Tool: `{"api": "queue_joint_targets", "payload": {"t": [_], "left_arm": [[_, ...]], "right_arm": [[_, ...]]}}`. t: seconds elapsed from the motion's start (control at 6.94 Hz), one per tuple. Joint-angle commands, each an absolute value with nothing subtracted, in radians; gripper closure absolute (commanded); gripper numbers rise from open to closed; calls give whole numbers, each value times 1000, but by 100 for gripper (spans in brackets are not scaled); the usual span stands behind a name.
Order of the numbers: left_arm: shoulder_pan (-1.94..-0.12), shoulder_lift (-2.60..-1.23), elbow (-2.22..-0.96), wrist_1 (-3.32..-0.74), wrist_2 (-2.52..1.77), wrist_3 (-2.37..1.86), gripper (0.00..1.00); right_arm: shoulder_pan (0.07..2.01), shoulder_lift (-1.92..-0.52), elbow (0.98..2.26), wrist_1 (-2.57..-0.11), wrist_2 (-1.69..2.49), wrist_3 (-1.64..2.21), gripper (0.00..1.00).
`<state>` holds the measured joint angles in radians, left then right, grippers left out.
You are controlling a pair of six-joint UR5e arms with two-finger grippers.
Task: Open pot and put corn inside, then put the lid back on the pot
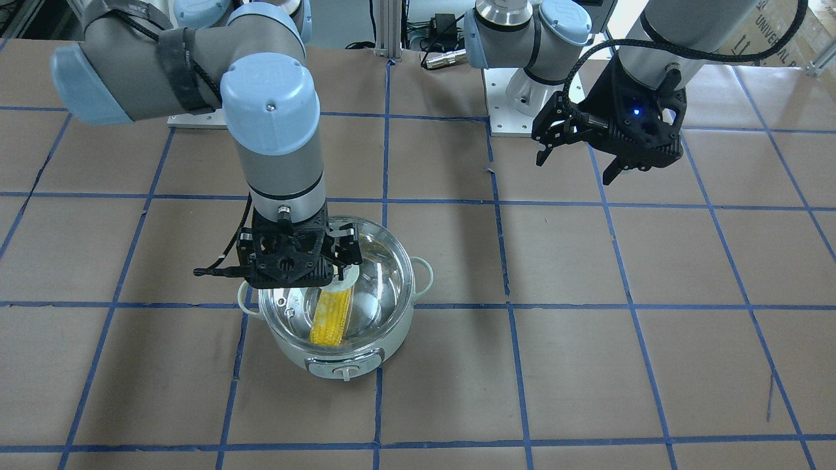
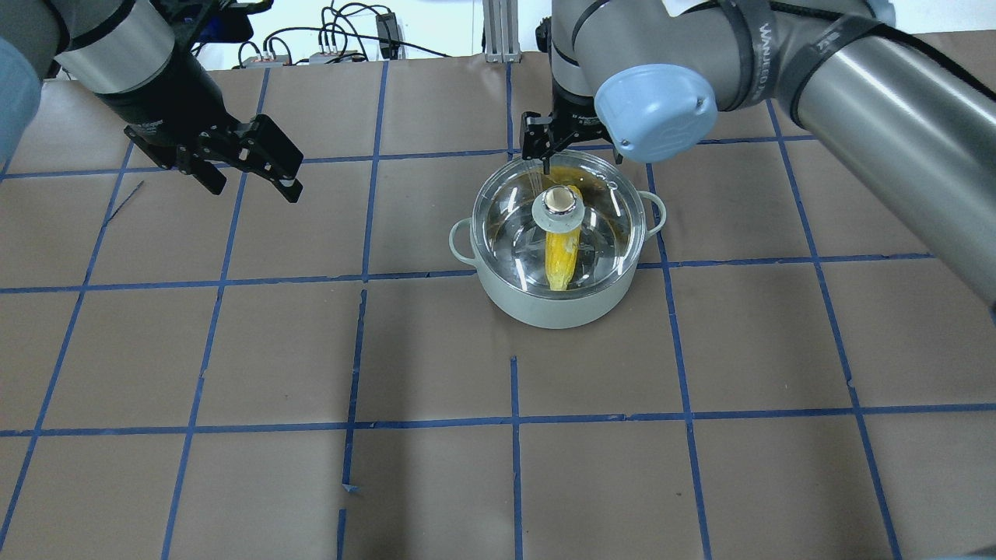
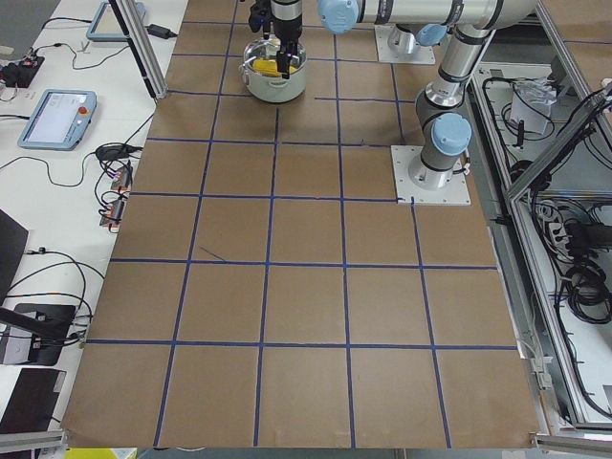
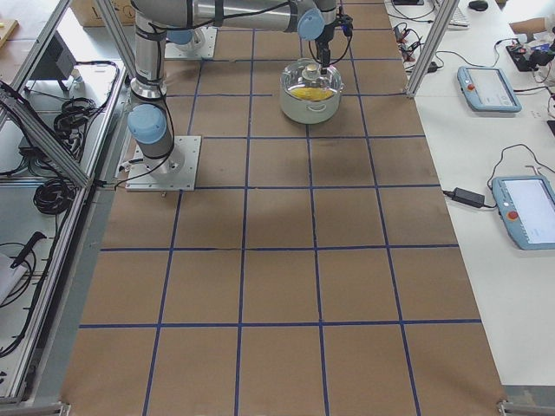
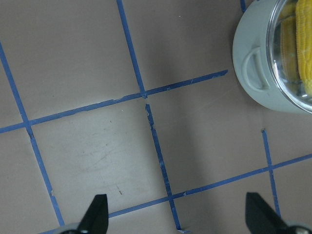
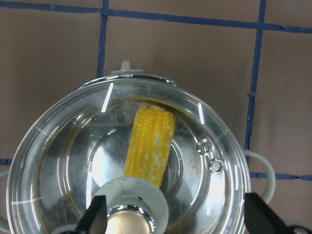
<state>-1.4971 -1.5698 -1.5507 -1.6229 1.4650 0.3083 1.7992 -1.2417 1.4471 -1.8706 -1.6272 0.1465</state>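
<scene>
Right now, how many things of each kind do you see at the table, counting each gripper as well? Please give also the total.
pot: 1
lid, on the pot: 1
corn, inside the pot: 1
gripper: 2 (left gripper, right gripper)
Total: 5

The lid sits on the pot, corn inside; the left gripper hangs well apart, jaws spread.
</scene>
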Motion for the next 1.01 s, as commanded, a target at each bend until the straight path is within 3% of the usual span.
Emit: {"api": "queue_joint_targets", "payload": {"t": [0.0,0.58,0.86], "left_arm": [[-1497,-1569,-1552,-1623,1466,310,0],[-1497,-1569,-1554,-1623,1465,310,0],[-1497,-1569,-1554,-1623,1466,311,0]], "right_arm": [[1715,-1308,1443,-1855,-1625,104,0],[1573,-1495,1553,-1795,-1617,94,0],[1479,-1609,1627,-1647,-1551,-27,0]]}}
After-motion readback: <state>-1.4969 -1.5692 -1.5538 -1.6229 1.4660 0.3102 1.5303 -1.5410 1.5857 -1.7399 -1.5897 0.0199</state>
